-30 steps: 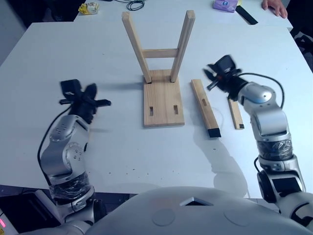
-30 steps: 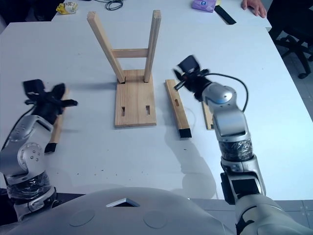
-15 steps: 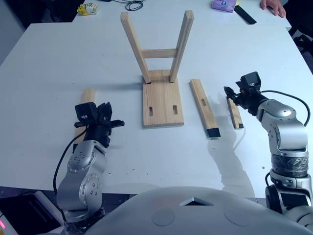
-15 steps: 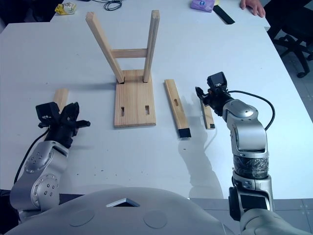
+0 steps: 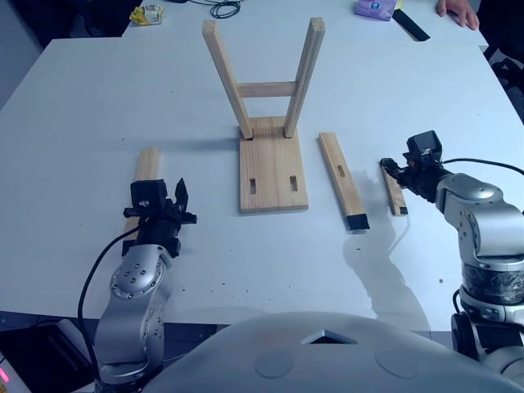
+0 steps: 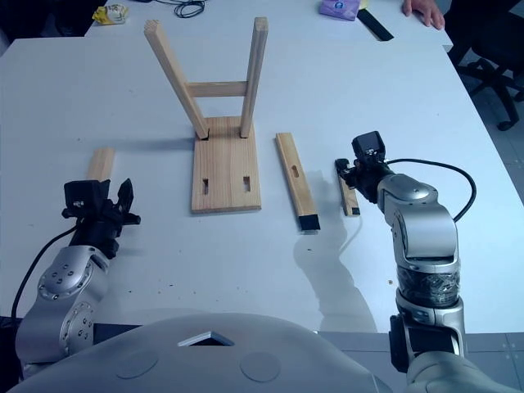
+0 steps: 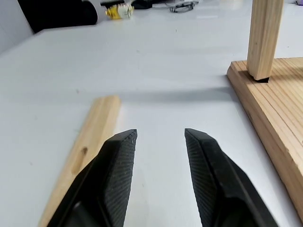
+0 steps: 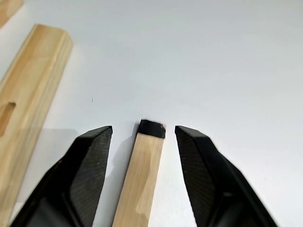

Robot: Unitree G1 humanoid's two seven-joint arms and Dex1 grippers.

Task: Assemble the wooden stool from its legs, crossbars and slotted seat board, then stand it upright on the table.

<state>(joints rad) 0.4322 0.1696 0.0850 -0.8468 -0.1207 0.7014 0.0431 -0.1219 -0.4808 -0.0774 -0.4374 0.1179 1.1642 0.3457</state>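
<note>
In the left eye view the seat board [image 5: 273,166] lies flat at the middle of the white table [image 5: 90,106]. Two upright legs [image 5: 228,78] stand in its far slots, joined by a fitted crossbar [image 5: 266,88]. At 3 o'clock from the board lies a loose leg [image 5: 342,178] with a dark near tip, and farther out at 3 o'clock a thin loose crossbar [image 5: 396,195]. At 9 o'clock from the board lies a second loose leg [image 5: 146,168], its near end hidden behind the left gripper [image 5: 164,214]. The right gripper [image 5: 399,170] sits at the far end of the loose crossbar. The right eye view gives the same layout, with the left gripper's fingers spread at 8 o'clock from the board. In the left wrist view the two dark fingers [image 7: 118,156] stand apart over bare table. The second loose leg runs beside one of them, and the board's edge, with one upright leg in its slot, lies beyond the other. In the right wrist view the fingers [image 8: 90,161] are spread on either side of the loose crossbar's dark-tipped end, with a gap showing on each side, and the loose leg lies just beyond one finger.
</note>
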